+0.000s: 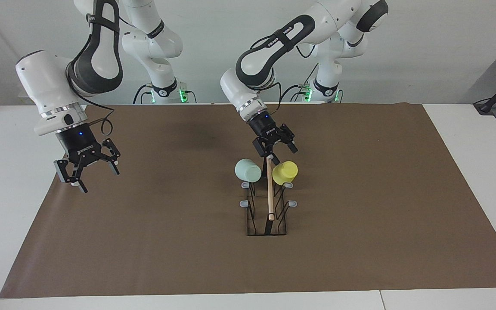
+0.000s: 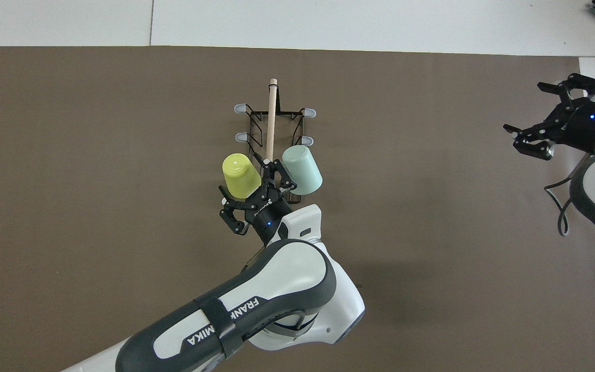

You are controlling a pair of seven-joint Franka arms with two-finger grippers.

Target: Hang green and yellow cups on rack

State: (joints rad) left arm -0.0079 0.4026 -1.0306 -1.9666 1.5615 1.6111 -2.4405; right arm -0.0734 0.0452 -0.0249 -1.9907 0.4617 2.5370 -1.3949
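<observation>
Left gripper [image 1: 275,146] hangs spread and empty just above the robot-side end of the rack [image 1: 267,206], its fingertips clear of the yellow cup [image 1: 284,172], which sits mouth-down and tilted on the rack's prong nearest the robots, on the side toward the left arm's end of the table. Across the light wooden rod [image 1: 269,189] the mint green cup [image 1: 248,170] hangs tilted on the matching prong, so both cups appear to be on the rack, though whether the yellow one is seated fully over its prong cannot be told from either view. With the release apparently made, the step in hand looks like a clean withdrawal: the gripper would do well to rise straight up with its jaws wide, keeping off both cup rims and the rod, since a sideways brush could tip a light plastic cup off its prong. Right gripper [image 1: 86,168], also spread and empty, is moving outward over the edge of the brown mat [image 1: 360,241] at the right arm's end of the table. "FRANKA" is legible on the left arm's dark band; the grippers' white lettering looks like "ROBOTIQ".
</observation>
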